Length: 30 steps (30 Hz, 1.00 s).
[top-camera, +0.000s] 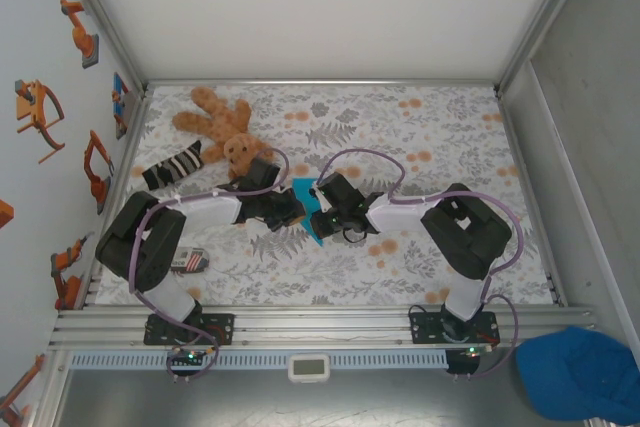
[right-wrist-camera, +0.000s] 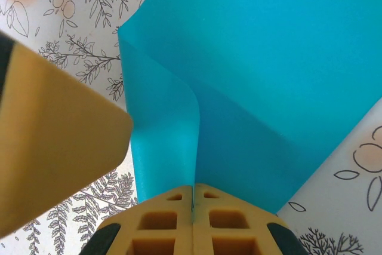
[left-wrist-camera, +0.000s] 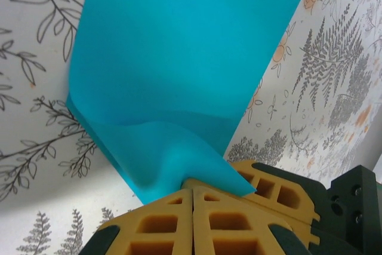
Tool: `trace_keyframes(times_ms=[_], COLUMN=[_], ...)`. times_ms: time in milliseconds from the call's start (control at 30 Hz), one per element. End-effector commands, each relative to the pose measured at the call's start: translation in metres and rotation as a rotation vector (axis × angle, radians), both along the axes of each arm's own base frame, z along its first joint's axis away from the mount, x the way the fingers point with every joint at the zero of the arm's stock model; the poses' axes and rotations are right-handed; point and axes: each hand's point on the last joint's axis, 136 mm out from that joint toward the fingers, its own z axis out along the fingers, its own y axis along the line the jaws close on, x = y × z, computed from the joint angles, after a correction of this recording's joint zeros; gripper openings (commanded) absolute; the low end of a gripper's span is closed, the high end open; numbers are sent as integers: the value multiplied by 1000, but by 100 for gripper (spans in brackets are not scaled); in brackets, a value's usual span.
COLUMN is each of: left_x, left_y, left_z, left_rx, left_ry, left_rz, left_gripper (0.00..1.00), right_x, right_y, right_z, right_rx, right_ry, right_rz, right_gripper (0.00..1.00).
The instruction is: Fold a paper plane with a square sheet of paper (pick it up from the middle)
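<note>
Left gripper [left-wrist-camera: 192,188] and right gripper [right-wrist-camera: 193,187] each pinch the folded cyan paper sheet [left-wrist-camera: 179,58] — nose to nose; teddy bear [top-camera: 222,127] and striped sock [top-camera: 172,167] lie just beyond the left arm [top-camera: 200,212].

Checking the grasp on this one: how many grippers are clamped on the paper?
2. The left gripper pinches a curled edge of the paper; the right gripper pinches a raised fold close by.

Floral-print table [top-camera: 450,147], white walls [top-camera: 300,7], perhaps robot stickers [top-camera: 38,112] left
</note>
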Motion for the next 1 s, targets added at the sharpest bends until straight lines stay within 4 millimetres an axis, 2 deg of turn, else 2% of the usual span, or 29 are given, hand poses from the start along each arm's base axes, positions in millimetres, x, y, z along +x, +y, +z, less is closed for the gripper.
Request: trace_keyframes(times_ms=[0,633,867,967], left_x=[2,-1,-1,4], left_y=[-2,0,1,-1], left_z=[-5,-26,-26,-16], left_rx=[-1,33,43,34], left_ry=[-4,29,29,6], left_rz=[-1,-21,-26,-25], left_gripper=[6,4,4,4], right_x=[-5,-6,-5,-5], right_y=[-20,-22,-21,-21], right_z=[-20,-23,-22,-21], right_rx=[-87,-91,-88,-86], right_ry=[50,55,53,52], right_rz=[-27,-33,-35,-34], right_gripper=[0,0,0,0])
